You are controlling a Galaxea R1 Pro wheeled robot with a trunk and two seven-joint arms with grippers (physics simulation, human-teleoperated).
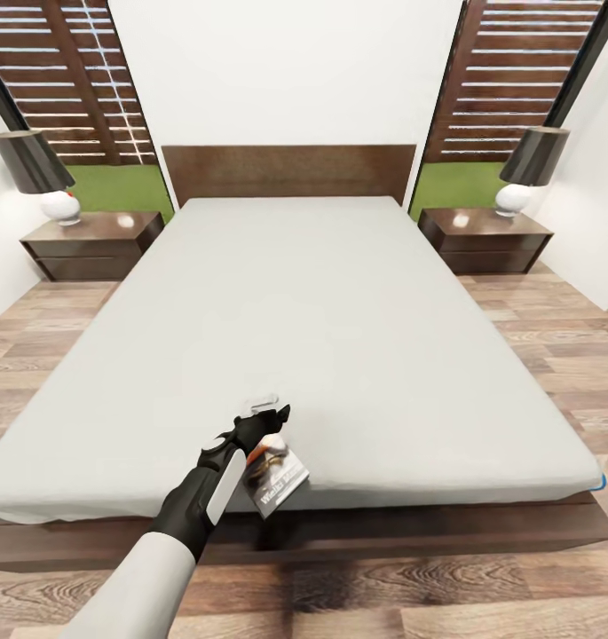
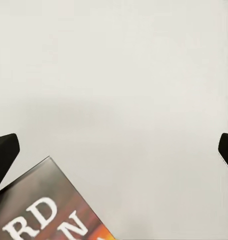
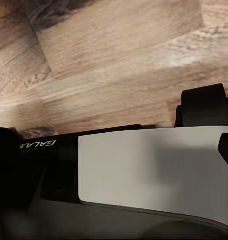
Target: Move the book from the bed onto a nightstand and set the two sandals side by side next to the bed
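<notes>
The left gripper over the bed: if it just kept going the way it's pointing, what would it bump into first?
Most likely the bed: the mattress lies straight ahead between the open fingers of the left gripper. The book sits off to one side, near one finger, though depth is unclear.

The left tool [image 1: 266,424] partly hides the book [image 1: 281,484]; its title is cut off.

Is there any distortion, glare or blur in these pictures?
Head view: wide-angle stretch makes the bed fan out; glare spots on each nightstand. Left wrist view: the book is close and soft-edged. Right wrist view: floor slightly blurred.
</notes>
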